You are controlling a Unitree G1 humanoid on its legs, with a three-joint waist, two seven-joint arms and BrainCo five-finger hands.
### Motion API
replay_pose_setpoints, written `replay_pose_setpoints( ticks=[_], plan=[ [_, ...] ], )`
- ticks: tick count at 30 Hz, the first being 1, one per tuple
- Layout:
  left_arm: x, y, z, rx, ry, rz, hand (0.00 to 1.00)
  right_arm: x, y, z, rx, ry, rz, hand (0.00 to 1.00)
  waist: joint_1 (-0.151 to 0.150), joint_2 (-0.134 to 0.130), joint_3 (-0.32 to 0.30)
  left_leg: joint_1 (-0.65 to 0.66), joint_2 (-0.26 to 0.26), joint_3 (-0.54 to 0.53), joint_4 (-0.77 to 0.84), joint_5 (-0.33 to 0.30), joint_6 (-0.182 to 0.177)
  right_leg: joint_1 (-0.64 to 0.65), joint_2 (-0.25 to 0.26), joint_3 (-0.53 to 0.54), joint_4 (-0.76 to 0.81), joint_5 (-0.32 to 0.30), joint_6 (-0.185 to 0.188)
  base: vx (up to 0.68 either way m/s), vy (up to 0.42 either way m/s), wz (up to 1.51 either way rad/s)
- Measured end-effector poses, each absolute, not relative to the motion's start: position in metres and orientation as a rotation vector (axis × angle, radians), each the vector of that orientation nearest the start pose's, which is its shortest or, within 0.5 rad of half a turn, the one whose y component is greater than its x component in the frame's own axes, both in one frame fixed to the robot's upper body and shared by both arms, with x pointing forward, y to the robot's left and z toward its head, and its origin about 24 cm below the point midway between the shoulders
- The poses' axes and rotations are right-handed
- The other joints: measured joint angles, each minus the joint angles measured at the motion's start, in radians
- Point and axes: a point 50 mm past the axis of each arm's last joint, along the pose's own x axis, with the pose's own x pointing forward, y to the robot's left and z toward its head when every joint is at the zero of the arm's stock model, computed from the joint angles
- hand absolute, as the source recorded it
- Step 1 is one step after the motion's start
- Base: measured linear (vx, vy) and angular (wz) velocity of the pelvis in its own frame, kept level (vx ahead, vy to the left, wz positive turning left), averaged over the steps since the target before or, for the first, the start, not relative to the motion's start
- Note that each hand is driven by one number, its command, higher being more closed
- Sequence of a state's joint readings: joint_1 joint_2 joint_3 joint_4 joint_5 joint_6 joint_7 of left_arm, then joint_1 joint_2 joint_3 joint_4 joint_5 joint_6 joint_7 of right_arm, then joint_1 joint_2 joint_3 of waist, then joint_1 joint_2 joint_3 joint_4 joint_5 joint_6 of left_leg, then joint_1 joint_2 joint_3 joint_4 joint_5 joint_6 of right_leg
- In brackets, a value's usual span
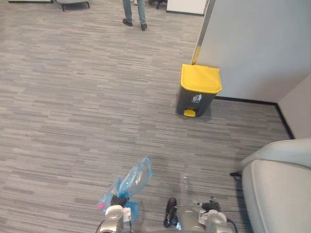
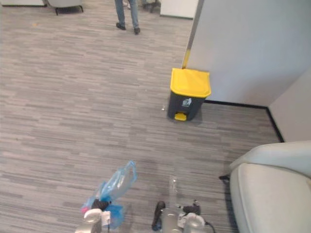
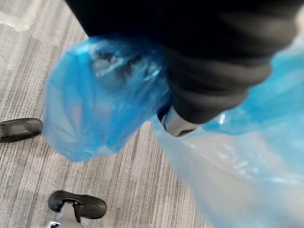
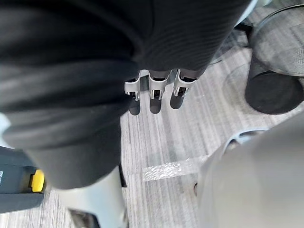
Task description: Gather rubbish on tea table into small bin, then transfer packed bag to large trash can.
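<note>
A translucent blue rubbish bag [image 1: 130,183] hangs low at the bottom of the eye views, bunched at its neck in my left hand [image 1: 118,200]. In the left wrist view the blue bag [image 3: 99,104] wraps around the hand's dark cover [image 3: 213,71], with the fingers curled into the plastic. The large trash can [image 1: 198,90], dark grey with a yellow lid and yellow pedal, stands closed by the wall some way ahead and to the right. My right hand [image 4: 152,90] hangs beside me, fingers relaxed and holding nothing.
A pale grey armchair [image 1: 277,189] takes up the lower right. A grey wall [image 1: 252,43] rises behind the trash can. A person's legs [image 1: 134,12] stand at the far top. A black mesh bin [image 4: 275,61] sits on the carpet near my right hand.
</note>
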State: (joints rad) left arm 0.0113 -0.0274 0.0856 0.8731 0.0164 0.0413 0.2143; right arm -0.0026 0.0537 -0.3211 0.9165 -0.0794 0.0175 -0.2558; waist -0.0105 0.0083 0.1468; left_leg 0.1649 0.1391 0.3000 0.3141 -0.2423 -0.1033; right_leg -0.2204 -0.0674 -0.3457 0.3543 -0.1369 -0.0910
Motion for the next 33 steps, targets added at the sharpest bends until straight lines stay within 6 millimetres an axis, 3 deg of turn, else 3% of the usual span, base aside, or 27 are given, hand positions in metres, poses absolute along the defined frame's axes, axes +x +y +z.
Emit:
replay_pose_setpoints(
  ticks=[1,3,5,8,10,11,12,13,14,15,16,18,19,20,21,22,24,25,28,29,30,33],
  plan=[
    [0.154,0.163,-0.138,0.047,0.925,0.265,1.00,0.141,-0.187,-0.143,0.005,0.959,-0.470,0.00,0.000,0.001,0.001,-0.024,0.014,-0.012,0.065,0.001,0.000,0.016,0.005,-0.003,-0.010,-0.005,-0.002,0.41,-0.212,0.08],
    [0.155,0.160,-0.134,0.023,0.896,0.273,1.00,0.141,-0.182,-0.143,-0.004,0.967,-0.447,0.00,0.012,0.012,0.008,-0.186,0.117,-0.076,0.518,0.048,-0.019,0.145,0.066,0.012,-0.078,-0.039,-0.025,0.41,-0.132,-0.26],
    [0.153,0.159,-0.135,0.013,0.899,0.277,1.00,0.144,-0.173,-0.143,-0.004,0.965,-0.414,0.00,0.021,0.002,0.014,-0.266,0.137,-0.078,0.634,0.019,-0.016,0.208,0.080,0.051,-0.096,-0.065,-0.031,0.36,-0.053,-0.69],
    [0.150,0.160,-0.134,-0.003,0.898,0.291,1.00,0.148,-0.170,-0.142,-0.006,0.959,-0.398,0.00,0.027,-0.009,0.016,-0.350,0.129,-0.049,0.533,-0.019,0.006,0.261,0.080,0.120,-0.131,-0.074,-0.021,0.35,0.024,-0.79],
    [0.153,0.163,-0.132,-0.014,0.882,0.312,1.00,0.145,-0.172,-0.143,0.002,0.967,-0.418,0.00,0.050,-0.013,0.025,-0.390,0.087,-0.056,0.271,-0.017,0.014,0.314,0.060,0.190,-0.166,-0.081,0.005,0.35,0.140,-0.82],
    [0.153,0.164,-0.132,-0.016,0.882,0.315,1.00,0.145,-0.172,-0.143,0.002,0.968,-0.420,0.00,0.050,-0.016,0.026,-0.393,0.076,-0.064,0.235,-0.010,0.015,0.323,0.053,0.195,-0.171,-0.083,0.010,0.42,0.243,-0.65],
    [0.153,0.163,-0.133,-0.015,0.884,0.313,1.00,0.140,-0.174,-0.144,-0.003,0.979,-0.433,0.00,0.049,-0.021,0.024,-0.390,0.028,-0.103,0.051,0.051,0.015,0.349,0.032,0.229,-0.191,-0.106,0.049,0.33,0.243,-0.43],
    [0.151,0.163,-0.133,-0.015,0.889,0.314,1.00,0.139,-0.175,-0.145,-0.006,0.981,-0.435,0.00,0.049,-0.012,0.018,-0.390,0.019,-0.121,0.006,0.078,0.017,0.351,0.032,0.239,-0.191,-0.116,0.063,0.43,0.357,-0.75],
    [0.150,0.163,-0.134,-0.016,0.894,0.315,1.00,0.136,-0.175,-0.146,-0.011,0.995,-0.433,0.00,0.055,-0.017,0.011,-0.377,-0.001,-0.139,0.005,0.160,0.027,0.358,0.015,0.278,-0.180,-0.142,0.092,0.40,0.303,-0.55],
    [0.151,0.166,-0.134,-0.007,0.895,0.321,1.00,0.133,-0.173,-0.148,-0.014,1.010,-0.420,0.00,0.056,-0.043,-0.007,-0.369,-0.032,-0.097,0.007,0.128,0.044,0.361,-0.023,0.301,-0.180,-0.142,0.104,0.43,0.294,-0.55],
    [0.152,0.166,-0.134,-0.008,0.892,0.319,1.00,0.132,-0.174,-0.148,-0.014,1.012,-0.422,0.00,0.058,-0.049,-0.011,-0.366,-0.038,-0.080,0.014,0.112,0.050,0.359,-0.035,0.308,-0.173,-0.140,0.108,0.43,0.248,-0.49],
    [0.150,0.165,-0.135,-0.011,0.901,0.317,1.00,0.132,-0.173,-0.148,-0.012,1.011,-0.421,0.00,0.075,-0.052,-0.012,-0.334,-0.049,-0.031,0.023,0.078,0.066,0.332,-0.062,0.334,-0.104,-0.132,0.122,0.39,0.265,-0.62],
    [0.147,0.163,-0.136,-0.003,0.912,0.308,1.00,0.133,-0.172,-0.148,-0.021,1.009,-0.407,0.00,0.065,-0.046,-0.009,-0.263,-0.063,0.002,-0.004,0.050,0.083,0.250,-0.084,0.357,0.129,-0.111,0.169,0.28,0.204,-0.45],
    [0.147,0.163,-0.137,-0.001,0.914,0.306,1.00,0.132,-0.172,-0.148,-0.021,1.010,-0.406,0.00,0.064,-0.046,-0.009,-0.244,-0.067,0.008,-0.015,0.045,0.086,0.217,-0.090,0.358,0.210,-0.092,0.203,0.41,0.263,-0.44],
    [0.150,0.162,-0.136,0.014,0.906,0.293,1.00,0.132,-0.175,-0.148,-0.025,1.007,-0.409,0.00,0.058,-0.038,0.000,-0.181,-0.075,0.014,-0.039,0.031,0.093,0.127,-0.103,0.359,0.423,-0.066,0.256,0.34,0.163,-0.13],
    [0.150,0.163,-0.136,0.023,0.912,0.303,1.00,0.133,-0.175,-0.147,-0.039,0.997,-0.404,0.00,0.055,-0.036,0.001,-0.128,-0.079,0.016,-0.065,0.026,0.094,0.065,-0.109,0.335,0.550,-0.076,0.247,0.39,0.175,-0.07],
    [0.148,0.164,-0.138,0.030,0.926,0.307,1.00,0.135,-0.175,-0.146,-0.047,0.987,-0.398,0.00,0.050,-0.038,0.000,-0.065,-0.079,0.010,-0.108,0.022,0.092,-0.001,-0.109,0.274,0.592,-0.097,0.212,0.30,0.040,0.13],
    [0.147,0.165,-0.139,0.030,0.931,0.312,1.00,0.137,-0.176,-0.145,-0.048,0.977,-0.401,0.00,0.047,-0.038,0.001,-0.030,-0.074,0.002,-0.141,0.019,0.087,-0.038,-0.106,0.231,0.555,-0.117,0.187,0.30,-0.016,0.20],
    [0.143,0.165,-0.142,0.033,0.958,0.313,1.00,0.140,-0.177,-0.144,-0.045,0.971,-0.405,0.00,0.039,-0.038,0.002,0.013,-0.062,-0.010,-0.168,0.018,0.085,-0.071,-0.092,0.174,0.374,-0.124,0.162,0.30,-0.123,0.28],
    [0.140,0.166,-0.143,0.035,0.966,0.312,1.00,0.139,-0.176,-0.145,-0.045,0.976,-0.404,0.00,0.034,-0.044,0.001,0.023,-0.067,-0.018,-0.174,0.007,0.067,-0.052,-0.074,0.170,0.198,-0.059,0.142,0.23,-0.145,0.34],
    [0.139,0.165,-0.145,0.028,0.976,0.315,1.00,0.137,-0.178,-0.145,-0.049,0.984,-0.405,0.00,0.031,-0.050,0.002,0.045,-0.071,-0.061,-0.176,-0.029,0.020,-0.045,-0.067,0.182,0.131,-0.004,0.108,0.30,-0.184,0.28],
    [0.138,0.158,-0.146,-0.008,0.987,0.320,1.00,0.140,-0.192,-0.143,-0.056,0.975,-0.446,0.00,0.026,0.008,0.002,0.041,-0.023,-0.092,-0.131,-0.035,0.012,-0.021,-0.041,0.136,0.138,-0.077,0.095,0.31,-0.179,0.26]
  ],
)
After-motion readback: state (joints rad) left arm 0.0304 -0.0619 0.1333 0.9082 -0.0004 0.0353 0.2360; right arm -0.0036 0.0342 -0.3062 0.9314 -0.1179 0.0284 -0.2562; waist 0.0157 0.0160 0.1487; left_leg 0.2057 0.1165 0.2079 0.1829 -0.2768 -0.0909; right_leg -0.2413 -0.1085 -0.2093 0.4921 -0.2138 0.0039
